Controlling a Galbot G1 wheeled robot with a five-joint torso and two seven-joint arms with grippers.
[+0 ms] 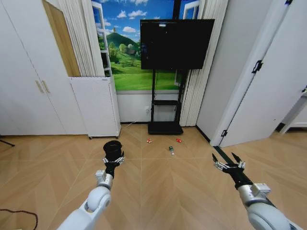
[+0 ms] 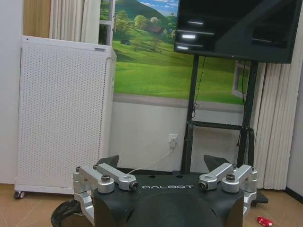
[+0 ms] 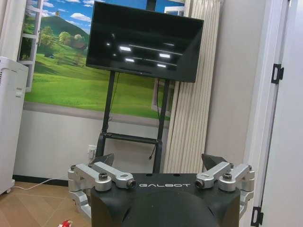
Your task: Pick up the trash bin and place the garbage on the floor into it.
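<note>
The trash bin (image 1: 112, 147), small, black and round, stands on the floor (image 1: 158, 182) left of centre. My left gripper (image 1: 113, 161) is right at its near side, fingers spread; I cannot tell whether they touch it. In the left wrist view that gripper (image 2: 162, 161) is open and a bit of the bin's black rim (image 2: 62, 213) shows low beside it. The garbage lies beyond: a red-and-white bit (image 1: 149, 141), a small red bit (image 1: 178, 140) and a green bottle (image 1: 171, 150). My right gripper (image 1: 229, 160) hovers open and empty over the floor on the right.
A TV on a black stand with a flat base (image 1: 165, 127) is at the back wall. A white perforated unit (image 1: 96, 105) stands left of it, with white cupboard doors (image 1: 29, 86) farther left and a white door (image 1: 259, 96) on the right. A black cable (image 1: 21, 213) lies near left.
</note>
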